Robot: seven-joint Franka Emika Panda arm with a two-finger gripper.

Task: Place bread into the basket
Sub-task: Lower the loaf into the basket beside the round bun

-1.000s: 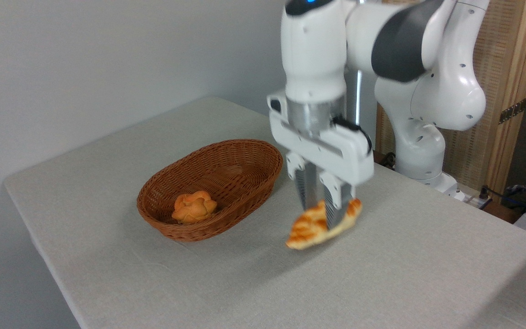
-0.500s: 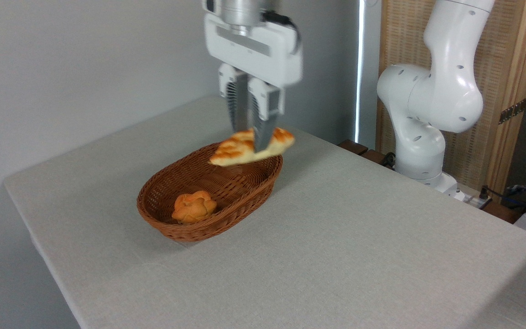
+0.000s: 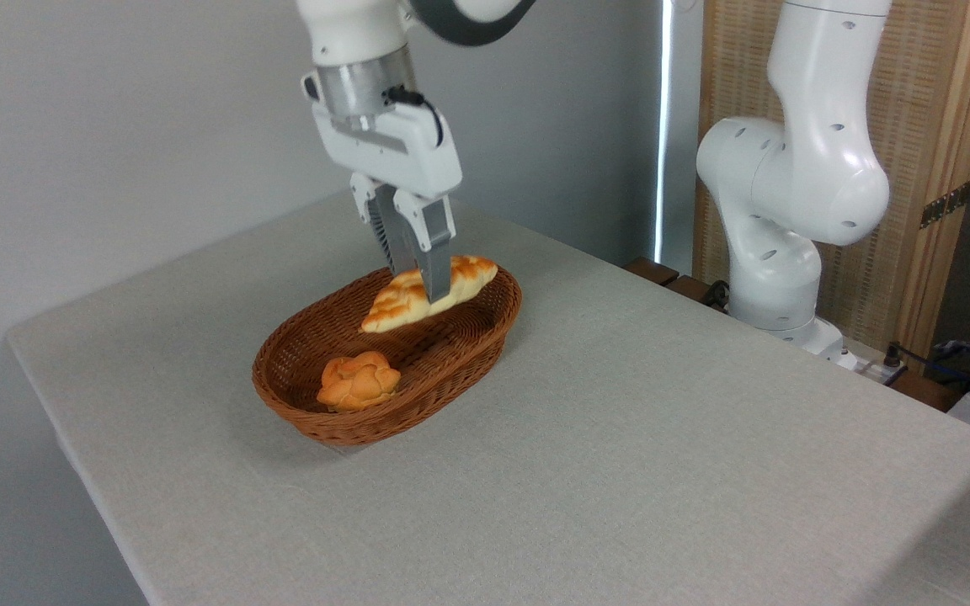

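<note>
The gripper is clamped across the middle of the braided loaf, its two fingers pinching the bread from either side, and it now hangs over the far half of the wicker basket. Half a second ago the loaf was higher, level with the basket's far rim and a little beyond it; a second ago it was out over the open tablecloth, on the near right side of the basket. So the carry has crossed the rim and turned into a descent: the loaf has come lower and further into the basket's outline, with its pale pointed end dipping toward the basket's middle and its browner end raised above the far rim.

The loaf does not yet touch the woven floor; it is still well above it. The small round orange bun lies in the near end of the basket, apart from the loaf and unmoved across the three moments.

For the task, this reads as nearly done: the transport is over and only the last lowering and the release appear to remain. The free space in the basket's far half seems ample for the loaf, but from here it should come down with one end over the bun.
</note>
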